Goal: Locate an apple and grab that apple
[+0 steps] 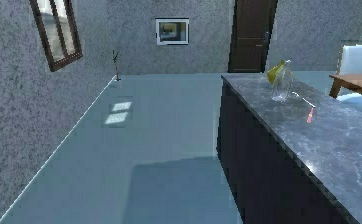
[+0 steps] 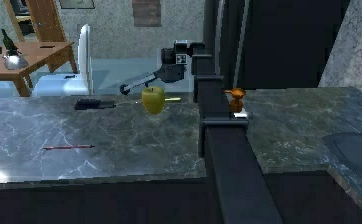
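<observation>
End effector (image 2: pixel 131 88): a dark body with two thin fingers slanting down toward the arm side view's left. It sits at the far end of the arm (image 2: pixel 225 160), out past the far edge of the counter (image 2: pixel 109 135). Finger spacing: cannot tell. Hold: cannot tell, since the apple (image 2: pixel 152 98) lies right at the fingers with the counter at it.

Apple: yellow-green and roundish, at the counter's far edge, just right of the fingertips in the arm side view. Whether it touches the fingers cannot be judged. In the forward view another yellow-green thing (image 1: pixel 279 71) shows toward the far end of the counter, above a clear glassy shape (image 1: pixel 281 93).

Also on the counter, arm side view:
- A dark flat item (image 2: pixel 87 103) left of the apple.
- A thin red stick (image 2: pixel 67 148) nearer the camera, well apart from the apple.
- A small brown-orange thing (image 2: pixel 235 97) just right of the arm, too small to name.

Beyond the counter: a white chair (image 2: pixel 77 55) at upper left.

Forward view, room: a dark door (image 1: pixel 252 35) and a framed picture (image 1: pixel 172 31) on the back wall. A window (image 1: pixel 57 32) is on the wall at the view's left.
</observation>
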